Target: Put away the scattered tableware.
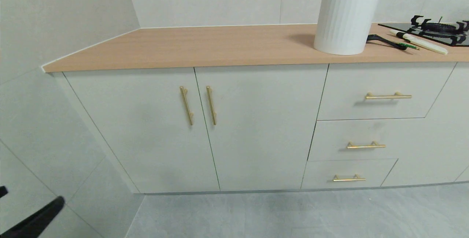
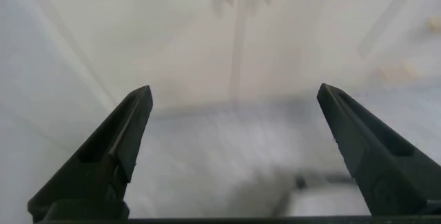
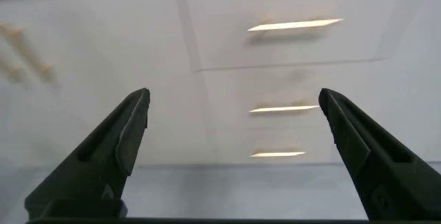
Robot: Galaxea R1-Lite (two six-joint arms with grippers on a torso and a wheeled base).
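1. Along the wall runs one long light-brown wooden table (image 1: 183, 47). It holds the things up high, so I think the arms must lift to get to them.
2. Under it are two flat white cupboard doors (image 1: 146, 128). Both are shut, and each has one upright gold handle (image 1: 186, 105).
3. Next to the doors are three white drawers (image 1: 351, 131), one over the other, all shut. Each has one gold bar handle (image 1: 388, 96). I think the tableware belongs in one of them, so a drawer must be pulled out first.
4. One tall white ribbed jar (image 1: 346, 14) stands upright on the table, near its front edge.
5. One black stove (image 1: 438, 29) sits at the far right end of the table.
6. Two black pincers hang low in front of the cupboard. The left pincer (image 2: 234, 92) faces the doors and the floor. The right pincer (image 3: 233, 94) faces the drawers. Both are spread wide and hold nothing, ready to grab, I think.
7. Three pieces of tableware lie flat on the table between the jar and the stove, well apart from both pincers. They are one black-handled tool (image 1: 384, 41), one thin green stick (image 1: 409, 45) and one long cream-white tool (image 1: 421, 43). They look left there after cooking.
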